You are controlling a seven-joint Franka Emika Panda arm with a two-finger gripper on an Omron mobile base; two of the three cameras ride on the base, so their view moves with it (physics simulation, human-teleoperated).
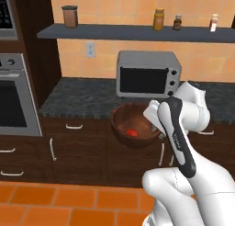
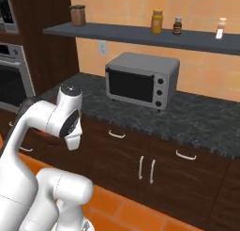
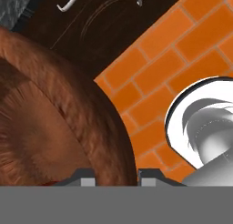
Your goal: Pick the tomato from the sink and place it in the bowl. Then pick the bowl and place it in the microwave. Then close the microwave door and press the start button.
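Orange brick floor (image 1: 69,202) runs along the bottom, and right behind it there's a row of dark wood cabinets (image 1: 78,151) with white handles. Hanging in the air in front of those cabinet doors is the big brown wooden bowl (image 1: 133,126), tipped a bit toward the camera, with the little red tomato (image 1: 132,133) sitting inside near the bottom.

The gripper (image 3: 116,175) has its two fingers pinched close together on the bowl's rim, one tip inside the wall and one outside, so the bowl is clamped at its right edge. From the left base view the white arm covers that side of the bowl, and in the right base view the arm blocks the bowl almost completely.

Past that, a speckled dark counter (image 2: 201,119) carries a small silver toaster-style oven (image 2: 140,80) with three knobs. Off to the left is a steel wall oven (image 1: 13,96). Further back, a dark shelf (image 1: 133,33) on the tan tiled wall holds a brown canister (image 1: 69,16), a yellow jar (image 1: 159,19) and two small bottles.
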